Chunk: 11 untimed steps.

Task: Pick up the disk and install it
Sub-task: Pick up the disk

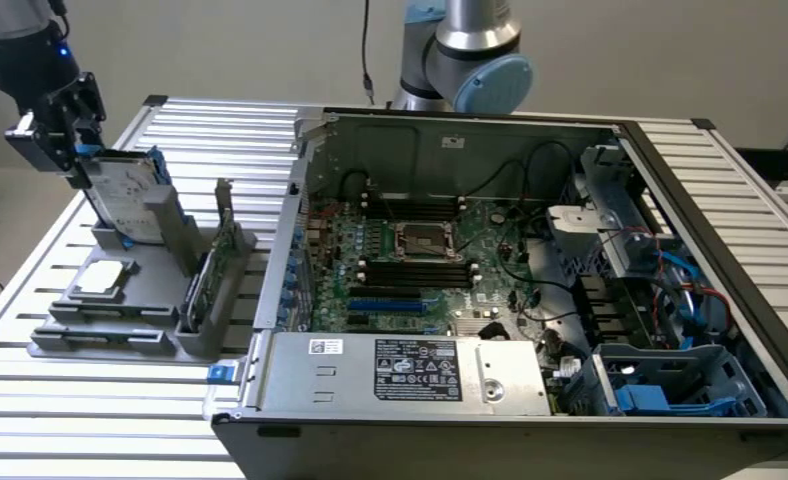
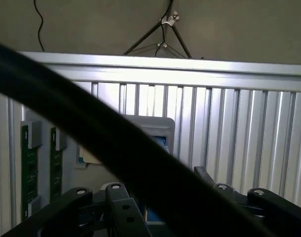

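Nearest the exterior camera you have the open computer case [image 1: 448,140], with its silver power supply [image 1: 401,370] lying along the front edge and a blue plastic bay [image 1: 634,395] in the front corner toward the exterior view's right. The case stands on the ribbed metal surface [image 1: 47,410].

To the exterior view's left of the case sits a gray holder [image 1: 114,335]. A small square silver chip [image 1: 103,280] lies flat on it. A thin green card [image 1: 197,285] stands on edge in a slot on the side nearer the case.

Behind the chip, the disk [image 1: 127,200] stands upright in the holder, leaning a little, with blue rails along its edges. Your pincer [image 1: 85,160] is at the disk's upper end with its fingers spread wide. You cannot tell whether they touch the disk, which sits in the holder, not lifted.

Farther back, inside the case, the motherboard [image 1: 414,290] lies flat with its processor socket [image 1: 424,240] near the middle. Beyond the case's far wall rises the arm's gray and blue joint [image 1: 481,60].
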Each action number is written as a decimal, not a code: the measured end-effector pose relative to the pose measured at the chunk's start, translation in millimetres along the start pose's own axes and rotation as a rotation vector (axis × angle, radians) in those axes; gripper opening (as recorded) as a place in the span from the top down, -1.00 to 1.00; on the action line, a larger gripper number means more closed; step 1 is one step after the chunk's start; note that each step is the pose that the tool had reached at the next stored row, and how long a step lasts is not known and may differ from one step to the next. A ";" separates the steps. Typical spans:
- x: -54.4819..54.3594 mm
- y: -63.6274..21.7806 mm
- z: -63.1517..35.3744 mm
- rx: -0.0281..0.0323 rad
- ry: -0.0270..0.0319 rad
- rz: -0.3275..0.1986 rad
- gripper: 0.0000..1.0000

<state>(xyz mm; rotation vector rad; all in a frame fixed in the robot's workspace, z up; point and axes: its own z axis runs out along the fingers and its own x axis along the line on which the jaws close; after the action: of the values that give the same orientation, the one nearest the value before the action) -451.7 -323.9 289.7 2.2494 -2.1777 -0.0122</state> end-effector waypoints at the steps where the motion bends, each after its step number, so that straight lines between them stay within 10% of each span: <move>1: 0.1 0.0 0.0 0.0001 0.0000 0.004 -0.19; 11: 9.0 -1.4 -2.0 0.0002 -0.0017 0.017 -0.19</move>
<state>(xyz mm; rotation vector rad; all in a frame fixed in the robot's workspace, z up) -450.0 -332.8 291.7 2.2314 -2.1979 -0.0137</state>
